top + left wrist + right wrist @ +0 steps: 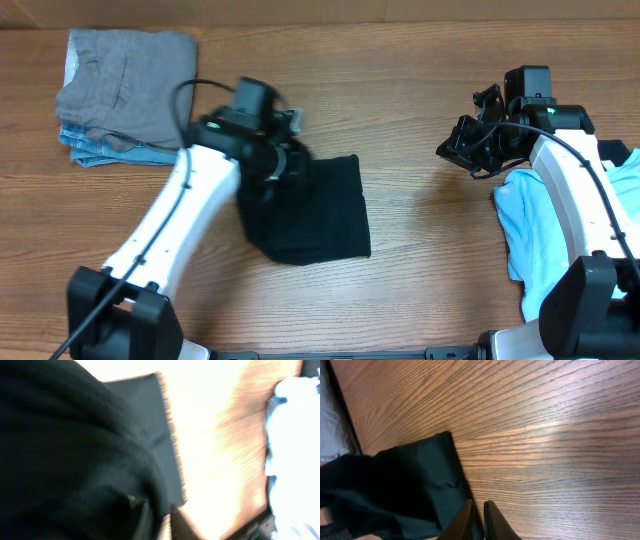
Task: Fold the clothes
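Roughly mid-desk, the black shirt (310,210) lies with part of it lifted off the wood. Left tool (283,163) sits at the shirt's upper left corner, well above the desk and holding up part of the cloth, with the arm running down to the near-left edge. In the left wrist view black fabric (75,450) fills most of the blurred frame.

Right tool (470,150) is over bare desk (420,280), well apart from the shirt, and just beside the blue tee (540,230). The tee is bunched in a heap at the right edge, partly under the right arm. In the right wrist view the tool (479,525) has its fingers (465,522) almost together with nothing between them, and the shirt's edge (395,485) is off to their left.

At the far-left corner a folded gray garment (125,85) lies on top of a denim piece (95,148).
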`<state>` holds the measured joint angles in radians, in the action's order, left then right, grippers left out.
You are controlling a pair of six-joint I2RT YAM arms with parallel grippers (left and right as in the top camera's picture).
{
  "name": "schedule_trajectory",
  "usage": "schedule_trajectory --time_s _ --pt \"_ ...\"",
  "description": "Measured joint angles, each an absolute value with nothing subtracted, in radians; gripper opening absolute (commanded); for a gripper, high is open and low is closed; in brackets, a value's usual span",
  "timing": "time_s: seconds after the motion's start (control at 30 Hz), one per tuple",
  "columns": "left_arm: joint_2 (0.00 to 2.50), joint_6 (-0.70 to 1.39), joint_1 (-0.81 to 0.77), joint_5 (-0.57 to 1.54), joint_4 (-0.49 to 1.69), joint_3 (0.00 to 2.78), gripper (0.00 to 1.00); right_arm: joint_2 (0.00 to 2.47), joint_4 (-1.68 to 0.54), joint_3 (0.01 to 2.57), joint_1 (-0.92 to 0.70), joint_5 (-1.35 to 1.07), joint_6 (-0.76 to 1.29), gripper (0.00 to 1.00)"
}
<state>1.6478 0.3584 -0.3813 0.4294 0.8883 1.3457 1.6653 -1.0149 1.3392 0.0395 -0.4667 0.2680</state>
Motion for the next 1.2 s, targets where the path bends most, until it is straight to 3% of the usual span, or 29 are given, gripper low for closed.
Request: schedule_trajectory --time_s 0.23,0.47,0.67,0.73,0.9,1.2 --pt "1.685 0.492 -0.596 0.380 0.802 1.348 0.58 1.665 -1.016 1.339 0.039 -0.466 0.265 0.15" --pt "1.687 0.499 -0.556 0.333 0.946 1.373 0.61 1.665 -1.037 1.339 0.006 -0.490 0.205 0.33" --pt "1.691 0.435 -0.439 0.184 1.202 1.556 0.71 1.665 -0.962 1.310 -0.166 -0.561 0.189 0.35" --pt "1.691 0.384 -0.388 0.130 1.227 1.598 0.70 1.665 -0.873 1.275 -0.263 -0.578 0.242 0.42" --pt "1.691 0.294 -0.299 0.098 1.278 1.596 0.57 1.696 -0.650 1.234 -0.449 -0.541 0.524 0.46" --pt "1.727 0.170 -0.257 0.119 1.283 1.595 0.48 1.877 -0.553 1.221 -0.506 -0.505 0.866 0.56"
